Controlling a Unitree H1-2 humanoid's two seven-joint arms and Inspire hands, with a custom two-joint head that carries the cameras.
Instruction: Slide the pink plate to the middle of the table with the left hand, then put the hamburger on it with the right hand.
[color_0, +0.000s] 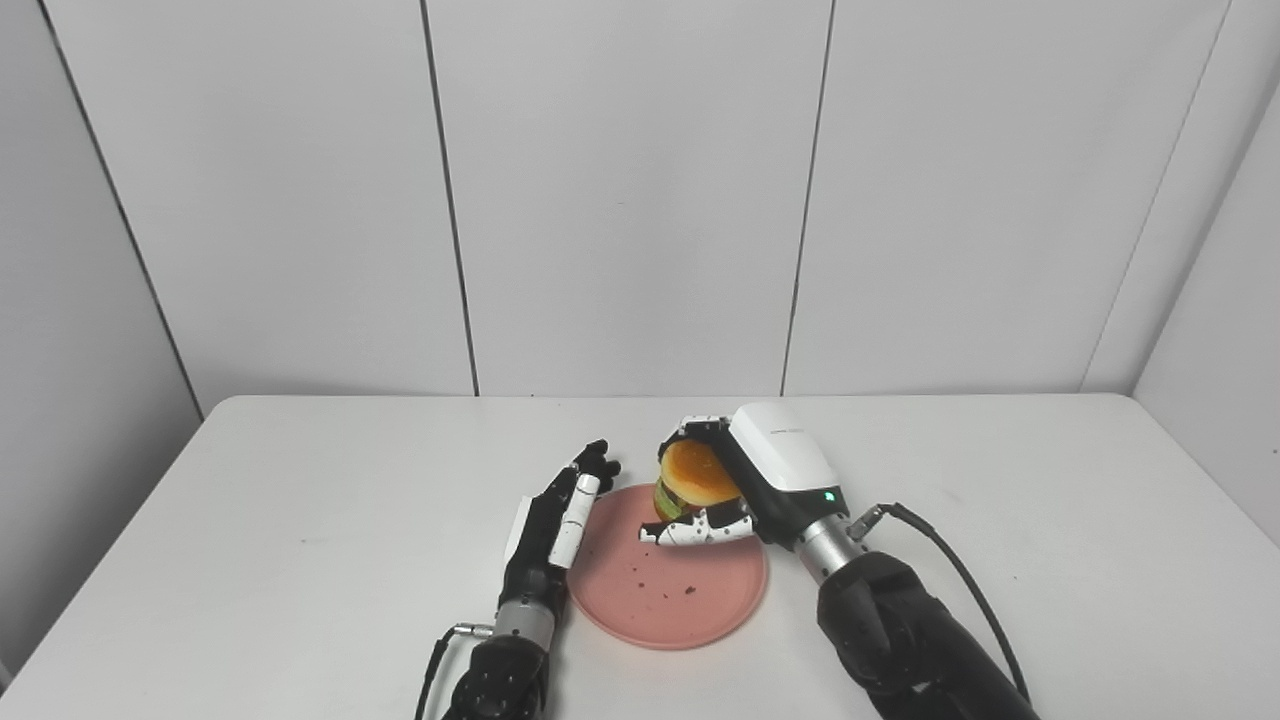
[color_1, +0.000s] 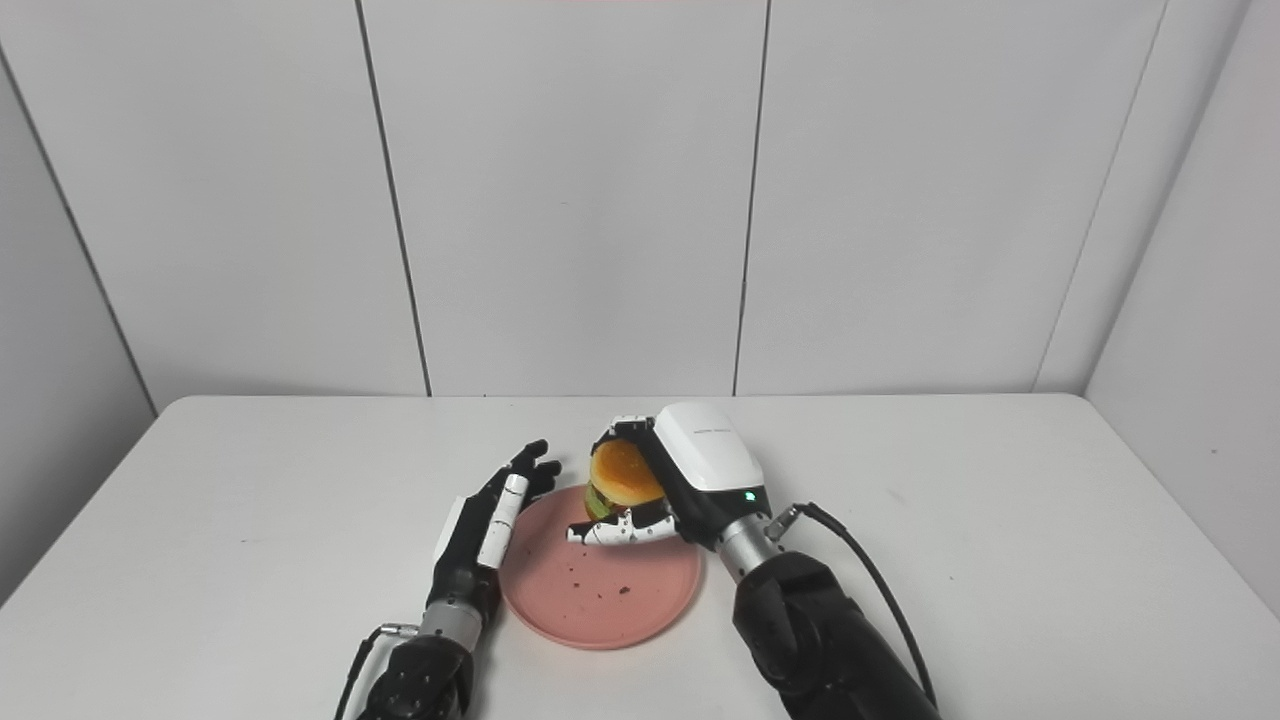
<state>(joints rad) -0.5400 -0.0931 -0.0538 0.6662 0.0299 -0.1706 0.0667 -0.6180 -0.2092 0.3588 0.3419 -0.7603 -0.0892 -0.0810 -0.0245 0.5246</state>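
Observation:
The pink plate (color_0: 660, 590) lies flat near the table's front middle, with a few dark crumbs on it. My right hand (color_0: 735, 478) is shut on the hamburger (color_0: 692, 478), an orange bun with green and dark layers, held over the plate's far right part; whether it touches the plate I cannot tell. My left hand (color_0: 560, 515) is open, fingers stretched forward, its side resting against the plate's left rim. In the right eye view the hamburger (color_1: 622, 478) sits above the plate (color_1: 600, 590).
The white table (color_0: 300, 520) spreads wide on both sides, with grey wall panels behind it. A black cable (color_0: 950, 560) loops from the right wrist. Another cable runs off the left forearm at the front edge.

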